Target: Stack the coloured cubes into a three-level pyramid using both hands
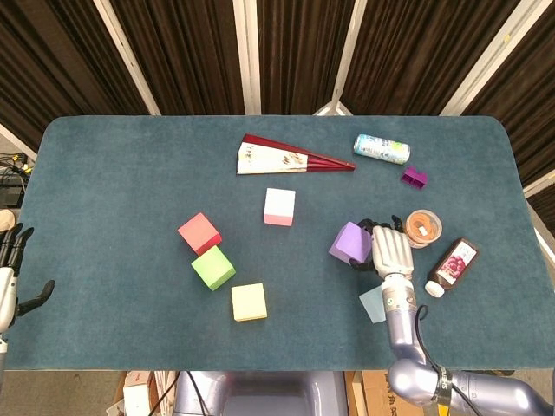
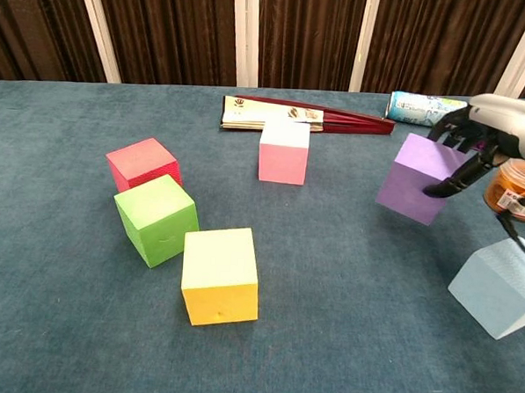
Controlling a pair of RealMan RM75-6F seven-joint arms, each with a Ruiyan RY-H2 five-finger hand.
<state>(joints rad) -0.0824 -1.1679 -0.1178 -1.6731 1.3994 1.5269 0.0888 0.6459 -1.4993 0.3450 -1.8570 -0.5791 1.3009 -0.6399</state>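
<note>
Fingers of my right hand (image 2: 477,142) are closed on the purple cube (image 2: 415,179), with the thumb on its near face. In the chest view the cube is tilted and appears to be lifted off the table (image 1: 113,182), though I cannot be fully sure of this; in the head view my hand (image 1: 390,251) covers its right side. My left hand (image 1: 10,277) shows only in the head view, at the left table edge, holding nothing, fingers straight and apart. The red cube (image 2: 144,163), green cube (image 2: 156,218) and yellow cube (image 2: 220,274) lie close together on the left. The pink cube (image 2: 283,151) stands alone near the fan (image 2: 293,114). The light blue cube (image 2: 501,286) lies near my right forearm.
</note>
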